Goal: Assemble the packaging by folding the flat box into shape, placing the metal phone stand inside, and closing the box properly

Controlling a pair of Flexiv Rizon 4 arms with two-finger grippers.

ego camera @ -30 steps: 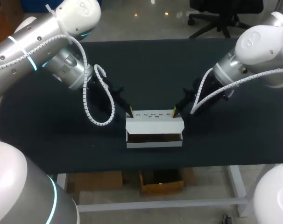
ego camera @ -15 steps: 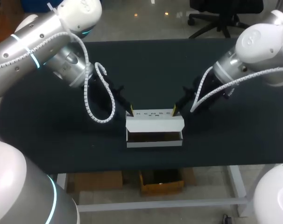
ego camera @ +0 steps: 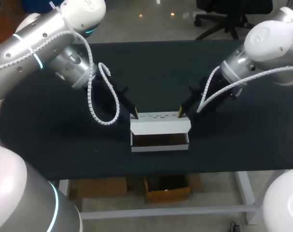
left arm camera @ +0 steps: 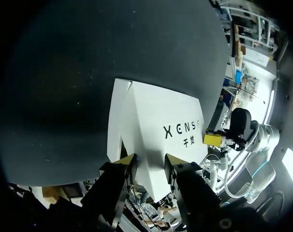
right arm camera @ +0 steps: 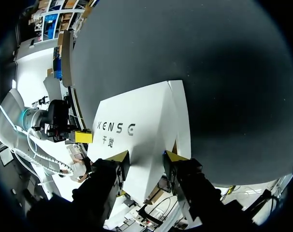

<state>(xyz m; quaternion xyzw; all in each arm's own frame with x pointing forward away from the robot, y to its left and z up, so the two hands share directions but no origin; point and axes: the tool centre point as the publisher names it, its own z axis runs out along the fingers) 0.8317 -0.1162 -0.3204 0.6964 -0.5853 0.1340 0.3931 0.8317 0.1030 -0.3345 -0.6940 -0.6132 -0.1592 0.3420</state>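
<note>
Two grippers: left gripper and right gripper, one at each far lid corner of the white box.
Jaws: both parted, lid end sitting between the yellow tips, whether pinched is unclear.
Box: between both grippers on the dark table, its near side gaping.
Arms: both slant down and inward, with a coiled cable hanging off the left one.

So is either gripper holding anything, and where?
The left gripper and right gripper each straddle an end of the white box lid; actual grip cannot be told.
</note>
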